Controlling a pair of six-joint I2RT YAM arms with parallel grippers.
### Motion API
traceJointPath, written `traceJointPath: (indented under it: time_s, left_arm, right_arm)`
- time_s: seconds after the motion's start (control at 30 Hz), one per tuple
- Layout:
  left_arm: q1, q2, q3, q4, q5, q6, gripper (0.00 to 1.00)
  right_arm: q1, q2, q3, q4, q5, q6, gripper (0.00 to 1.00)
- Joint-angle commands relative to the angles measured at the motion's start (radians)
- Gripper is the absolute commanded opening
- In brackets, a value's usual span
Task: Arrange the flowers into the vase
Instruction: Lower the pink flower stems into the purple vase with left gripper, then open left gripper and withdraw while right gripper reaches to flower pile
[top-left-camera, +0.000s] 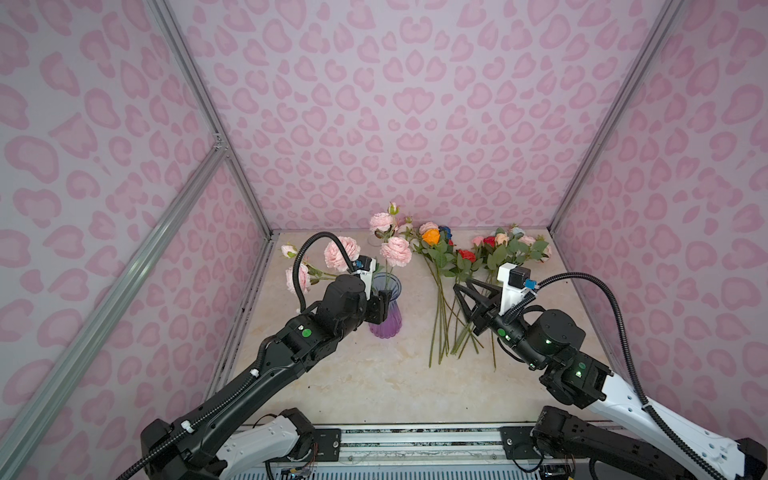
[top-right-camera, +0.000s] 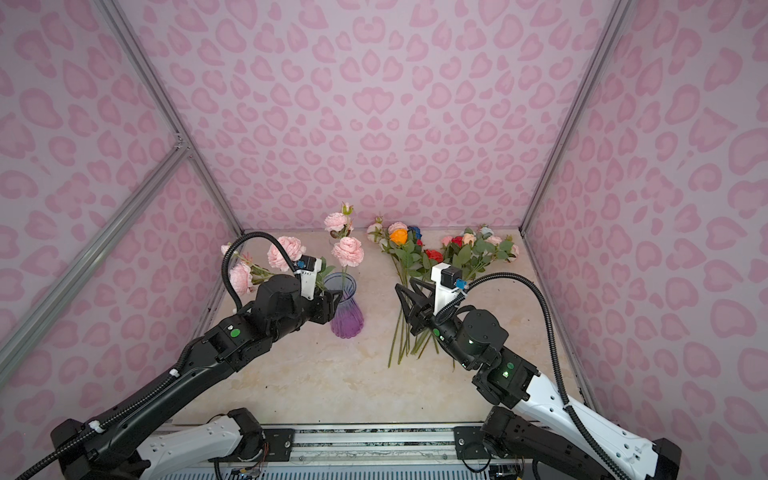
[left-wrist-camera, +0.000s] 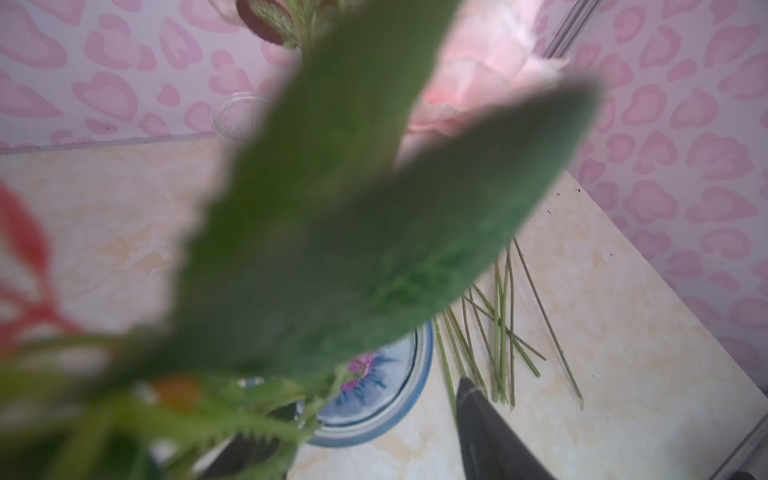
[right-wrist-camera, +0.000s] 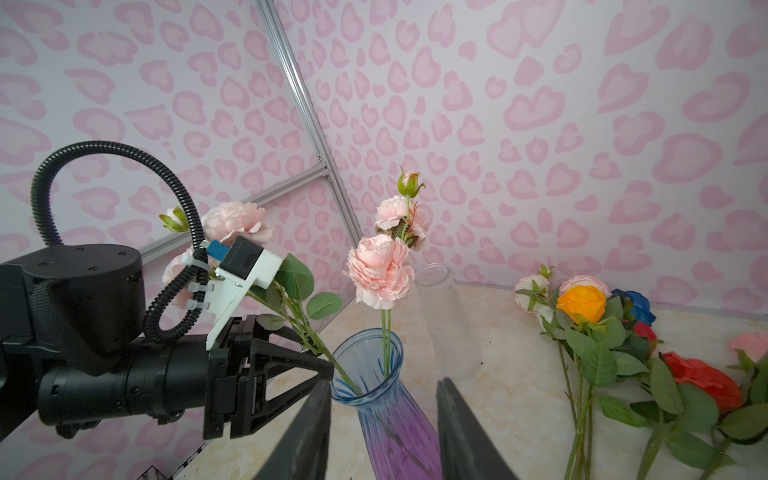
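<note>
Leaning out over the rim toward the left wall, a spray of pale pink blooms (top-left-camera: 341, 253) is seen with the foot of its stem inside the blue-to-purple glass vase (top-left-camera: 386, 320). The left gripper (right-wrist-camera: 318, 355) is held right at that rim, beside the stem. In the left wrist view one finger (left-wrist-camera: 482, 419) is seen well to the side of the stem, and much of that view is filled by blurred leaves. The jaws are therefore judged to be parted wider than the stem, with nothing clamped. The gripper is probably kept there so that the leaning stem is guided into the narrow neck and not allowed to tip out.

A second pink spray (top-left-camera: 395, 251) is stood nearly upright in the same vase. The right gripper (top-left-camera: 463, 289) is held above the stems of the loose flowers (top-left-camera: 457, 270) with its jaws apart and empty, presumably so that the next stem can be taken.

Those flowers are laid on the table (top-left-camera: 374, 382) to the right of the vase and apart from it. The long thin stems are fanned toward the front and the heads are turned toward the back wall. An orange rose (top-left-camera: 431, 237), a red bloom (top-left-camera: 466, 254) and a blue one (top-left-camera: 445, 230) are seen among pale pink heads and broad green leaves. A clear glass vase (right-wrist-camera: 449, 316) is stood behind, near the back wall.
</note>
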Motion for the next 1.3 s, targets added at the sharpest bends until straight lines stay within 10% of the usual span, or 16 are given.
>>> traceJointPath:
  time_s: [0.0, 0.37, 0.8, 1.27]
  left_arm:
    - [0.002, 0.016, 0.054, -0.152, 0.067, -0.013, 0.62]
    - [0.008, 0.096, 0.207, -0.373, 0.048, 0.065, 0.62]
    - [0.006, 0.089, 0.233, -0.317, 0.335, 0.13, 0.59]
    - [-0.014, -0.251, -0.032, 0.112, 0.321, 0.066, 0.55]
  right_arm:
    - [-0.001, -0.001, 0.002, -0.01, 0.01, -0.001, 0.43]
    - [-0.003, -0.008, 0.006, -0.023, 0.015, 0.003, 0.44]
    - [-0.058, 0.027, 0.02, -0.078, 0.01, 0.015, 0.45]
    - [-0.35, 0.272, 0.043, -0.26, -0.071, 0.183, 0.28]
